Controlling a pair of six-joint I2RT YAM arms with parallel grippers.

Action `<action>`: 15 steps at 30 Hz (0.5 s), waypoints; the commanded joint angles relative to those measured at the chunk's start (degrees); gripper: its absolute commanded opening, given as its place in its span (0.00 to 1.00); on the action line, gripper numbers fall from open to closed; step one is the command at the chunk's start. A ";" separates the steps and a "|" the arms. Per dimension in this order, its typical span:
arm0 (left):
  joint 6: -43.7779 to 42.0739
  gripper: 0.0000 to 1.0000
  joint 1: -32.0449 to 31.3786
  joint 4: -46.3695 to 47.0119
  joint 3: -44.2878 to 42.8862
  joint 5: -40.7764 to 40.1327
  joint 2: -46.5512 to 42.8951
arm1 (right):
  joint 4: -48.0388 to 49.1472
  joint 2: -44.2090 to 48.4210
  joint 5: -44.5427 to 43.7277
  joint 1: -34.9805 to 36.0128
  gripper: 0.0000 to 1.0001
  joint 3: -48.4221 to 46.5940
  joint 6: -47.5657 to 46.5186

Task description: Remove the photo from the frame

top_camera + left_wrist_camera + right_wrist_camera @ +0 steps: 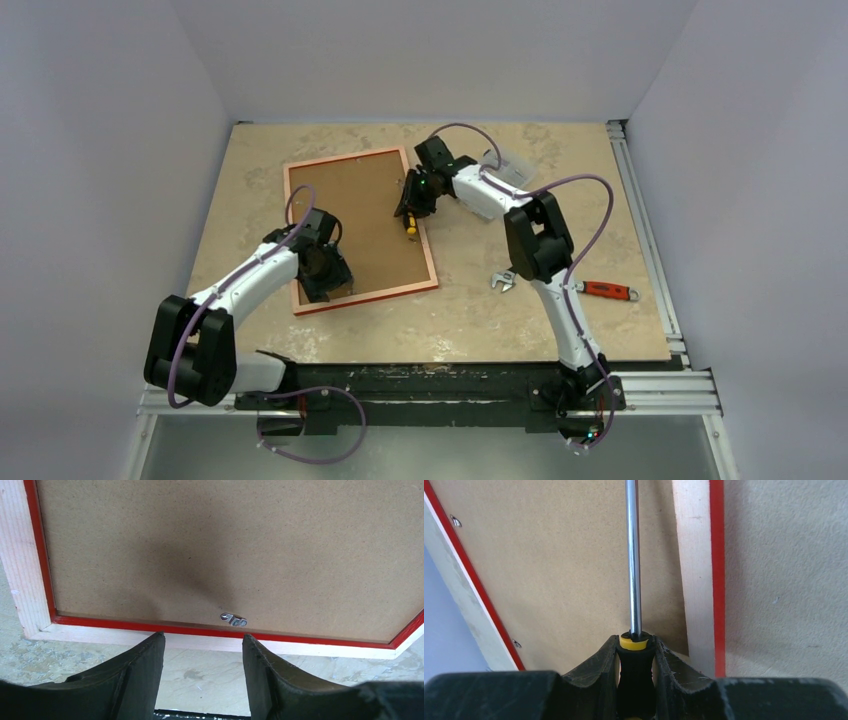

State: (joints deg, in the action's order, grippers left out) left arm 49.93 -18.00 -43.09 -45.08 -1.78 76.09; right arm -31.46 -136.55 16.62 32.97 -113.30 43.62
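The red frame point(345, 158) lies face down on the table. The photo shows only its brown board back point(365, 215); its picture side is hidden. My left gripper point(325, 275) is open and empty at the frame's near edge. In the left wrist view its jaws point(202, 636) straddle a small metal clip point(234, 619) on the board point(225, 545), at the frame's pale wooden back point(320, 647). My right gripper point(412, 205) is shut on a black-and-yellow screwdriver point(410, 224). Its shaft point(633, 570) reaches over the board point(554, 565) beside the frame's right rail point(696, 570), held between the jaws point(636, 642).
A small wrench point(503, 281) and a red-handled tool point(607, 290) lie on the table right of the frame. A clear plastic piece point(510, 165) sits behind the right arm. More clips point(456, 521) point(516, 643) sit along the frame's other rails. A metal rail point(645, 230) lines the table's right side.
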 commanded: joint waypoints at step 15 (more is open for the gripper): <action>-6.65 0.67 0.68 1.15 -1.22 6.34 -8.45 | -10.39 23.21 -20.53 0.36 0.00 5.21 -19.21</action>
State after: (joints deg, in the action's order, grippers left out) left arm 46.78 -17.93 -42.94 -45.08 -0.27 70.00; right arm -41.82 -129.75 4.51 33.08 -118.87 28.18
